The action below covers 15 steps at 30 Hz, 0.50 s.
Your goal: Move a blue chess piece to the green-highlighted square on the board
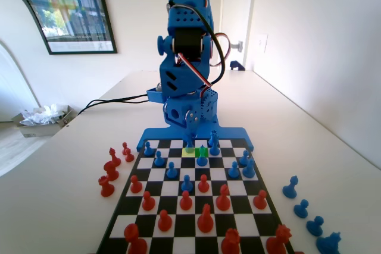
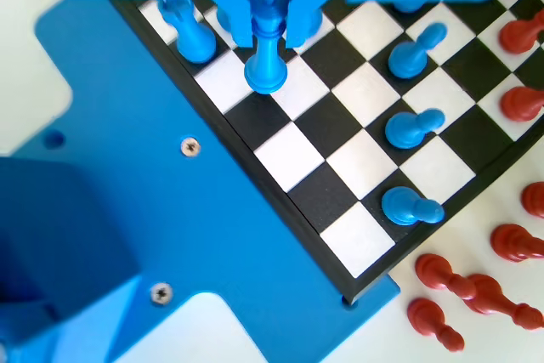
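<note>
Two jaws of the gripper (image 2: 270, 6) are clamping the blue chess piece (image 2: 267, 36), which is held just above the board (image 2: 340, 138).

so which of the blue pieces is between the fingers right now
The tall blue chess piece with the cross-shaped top, held upright just above the board near its edge. The gripper brackets its upper part; the other blue pieces stand clear of the fingers.

Claw (image 2: 270, 6) tops cut by wrist view's upper edge; green-highlighted square (image 1: 202, 151) partly hidden behind blue chess piece (image 1: 202, 157).
</note>
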Motion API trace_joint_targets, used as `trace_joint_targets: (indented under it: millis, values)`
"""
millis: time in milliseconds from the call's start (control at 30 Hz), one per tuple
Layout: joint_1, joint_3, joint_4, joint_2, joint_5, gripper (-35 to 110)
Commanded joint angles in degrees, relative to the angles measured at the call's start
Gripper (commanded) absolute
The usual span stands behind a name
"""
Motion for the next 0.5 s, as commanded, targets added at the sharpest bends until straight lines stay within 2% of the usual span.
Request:
trace_joint_targets:
  millis: [0,133,467]
  values:
    - [-1.23,-4.66,3.87,2.99,1.76,1]
    - [-2.46,-4.66,3.25,3.16,3.25,1]
    - [-4.75,0.18,-5.89,1.67,5.54,1]
